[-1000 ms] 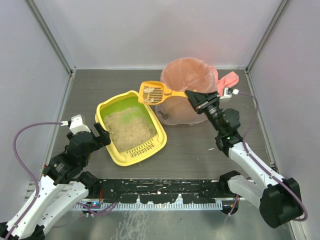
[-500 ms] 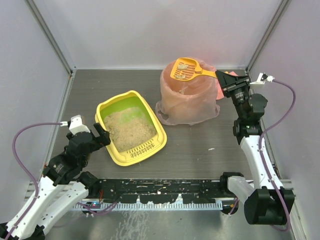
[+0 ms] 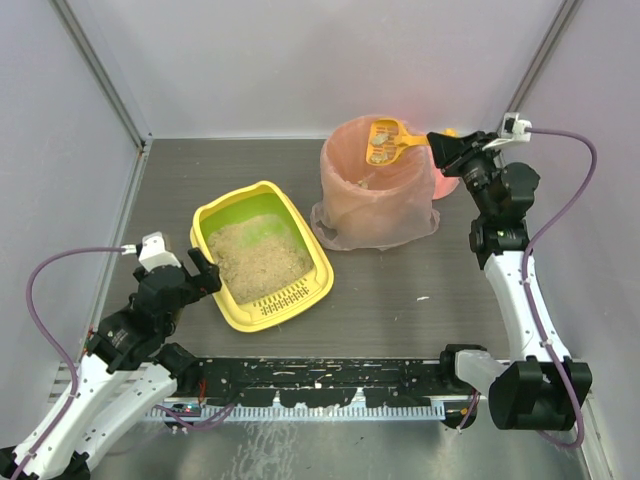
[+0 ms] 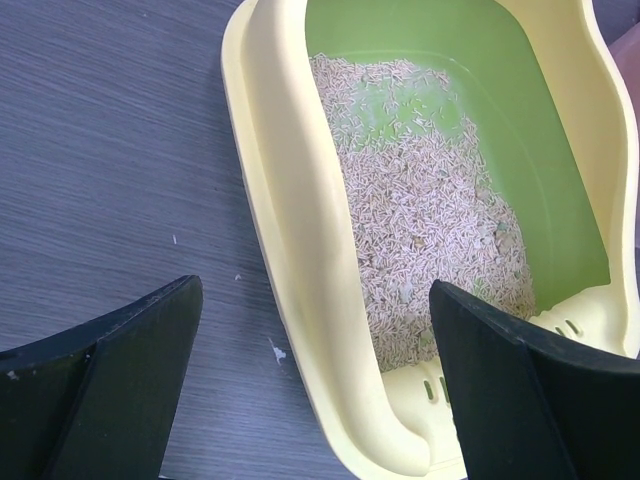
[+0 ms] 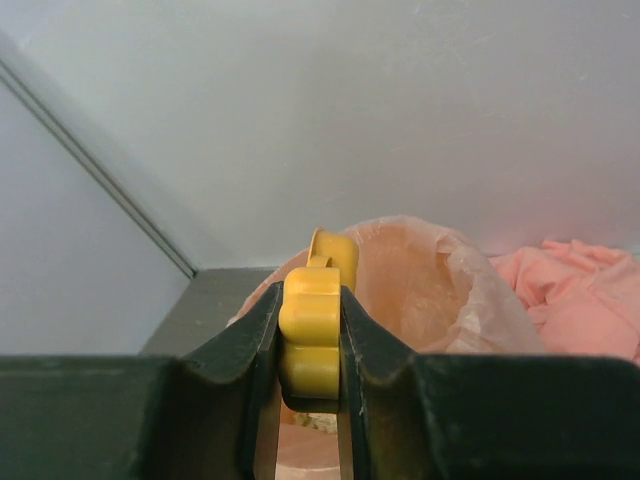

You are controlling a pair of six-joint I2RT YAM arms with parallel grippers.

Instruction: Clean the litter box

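The yellow litter box (image 3: 228, 303) with green inner wall and beige litter lies left of centre; it also shows in the left wrist view (image 4: 290, 260). My left gripper (image 3: 198, 270) is open, its fingers (image 4: 120, 390) astride the box's near-left rim, one outside and one over the litter. My right gripper (image 3: 440, 148) is shut on the handle of the yellow scoop (image 3: 385, 141), which is tilted over the round bin lined with a pink bag (image 3: 375, 215). Clumps lie in the scoop head. In the right wrist view the handle (image 5: 310, 320) sits clamped between the jaws.
Grey walls close in the back and both sides. A pink cloth (image 5: 585, 290) bunches behind the bin at the right. A black rail (image 3: 320, 385) runs along the near edge. A small white speck (image 3: 424, 297) lies on the floor.
My right gripper carried the scoop from the litter box side to the bin, then tilted it over the bin's opening. The left arm has not moved.
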